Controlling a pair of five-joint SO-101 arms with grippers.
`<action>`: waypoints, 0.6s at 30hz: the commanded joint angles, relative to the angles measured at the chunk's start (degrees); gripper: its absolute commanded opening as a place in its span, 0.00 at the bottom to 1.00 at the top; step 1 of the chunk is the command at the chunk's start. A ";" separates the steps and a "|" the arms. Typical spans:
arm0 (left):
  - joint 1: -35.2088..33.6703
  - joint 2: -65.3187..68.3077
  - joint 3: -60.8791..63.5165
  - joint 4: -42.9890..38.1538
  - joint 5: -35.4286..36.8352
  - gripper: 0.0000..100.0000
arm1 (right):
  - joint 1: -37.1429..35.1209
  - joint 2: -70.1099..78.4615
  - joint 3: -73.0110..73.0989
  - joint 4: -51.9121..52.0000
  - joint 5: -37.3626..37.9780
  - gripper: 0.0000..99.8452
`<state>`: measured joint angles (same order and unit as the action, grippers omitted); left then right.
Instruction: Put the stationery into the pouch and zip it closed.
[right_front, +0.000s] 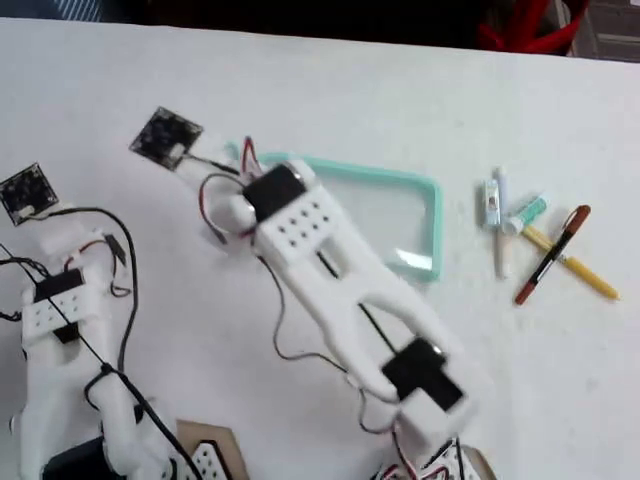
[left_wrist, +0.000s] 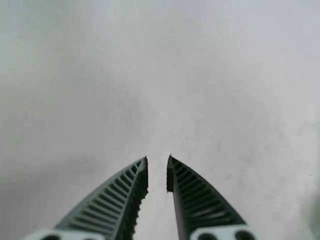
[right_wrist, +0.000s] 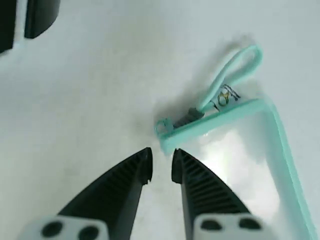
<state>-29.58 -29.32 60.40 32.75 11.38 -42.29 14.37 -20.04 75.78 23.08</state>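
We are holding our right gripper (right_wrist: 161, 167) narrowly parted, tips just short of the pouch (right_wrist: 240, 150) corner by its zipper pull (right_wrist: 187, 117). The pouch is lying lengthwise across the table (right_front: 330, 90), strap (right_wrist: 235, 65) end pointing away from the stationery (right_front: 545, 245). Our left gripper (left_wrist: 157, 175) is hovering, likewise narrowly parted.

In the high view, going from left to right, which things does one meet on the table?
left arm → teal-edged pouch → loose stationery
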 joint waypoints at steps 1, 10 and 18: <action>-0.48 -0.22 -1.76 -2.11 0.53 0.09 | -0.22 9.98 -14.42 0.48 -0.53 0.08; -0.66 -0.22 1.41 -8.53 0.44 0.08 | 2.24 33.10 -37.36 0.75 -5.71 0.25; -0.40 -0.22 1.41 -8.53 0.44 0.08 | 6.37 48.92 -53.27 0.66 -8.62 0.25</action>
<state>-29.93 -29.32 62.24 25.54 11.38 -37.98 61.05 -67.16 76.40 15.69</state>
